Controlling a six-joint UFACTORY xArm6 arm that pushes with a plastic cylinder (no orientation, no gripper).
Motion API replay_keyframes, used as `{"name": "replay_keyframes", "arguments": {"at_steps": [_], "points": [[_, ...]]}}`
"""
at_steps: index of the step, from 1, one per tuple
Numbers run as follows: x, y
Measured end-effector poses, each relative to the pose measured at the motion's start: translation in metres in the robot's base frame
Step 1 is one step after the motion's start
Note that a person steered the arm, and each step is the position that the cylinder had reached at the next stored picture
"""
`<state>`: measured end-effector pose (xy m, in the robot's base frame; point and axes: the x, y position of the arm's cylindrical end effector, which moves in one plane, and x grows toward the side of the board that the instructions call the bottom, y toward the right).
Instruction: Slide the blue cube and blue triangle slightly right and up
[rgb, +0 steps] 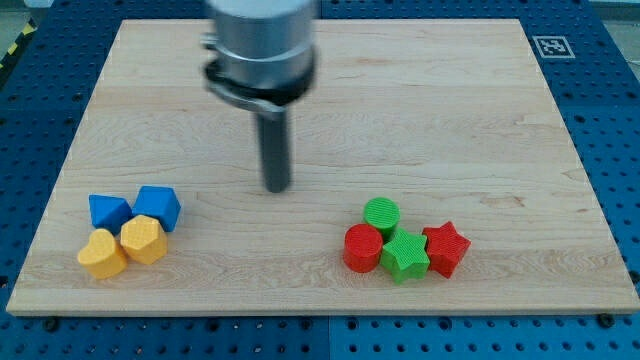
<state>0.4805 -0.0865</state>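
The blue cube (158, 207) and the blue triangle (108, 211) sit side by side at the view's lower left of the wooden board (420, 110), the triangle to the left of the cube. My tip (277, 187) is on the board near its middle, to the right of the blue cube and slightly above it, well apart from both blue blocks. The dark rod rises from the tip to the arm's grey body at the view's top.
Two yellow blocks (143, 239) (102, 254) touch the blue pair from below. At the lower right stands a cluster: green cylinder (381, 214), red cylinder (363, 247), green star (404, 255), red star (446, 248).
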Motion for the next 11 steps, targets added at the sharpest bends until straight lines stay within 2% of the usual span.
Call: {"name": "replay_keyframes", "arguments": {"at_steps": [2,3,4,7,8,11], "points": [[-0.023,-0.179],[-0.015,-0.218],[0.021,-0.218],[0.053,-0.162],[0.054,-0.147],[0.054,-0.043]]}}
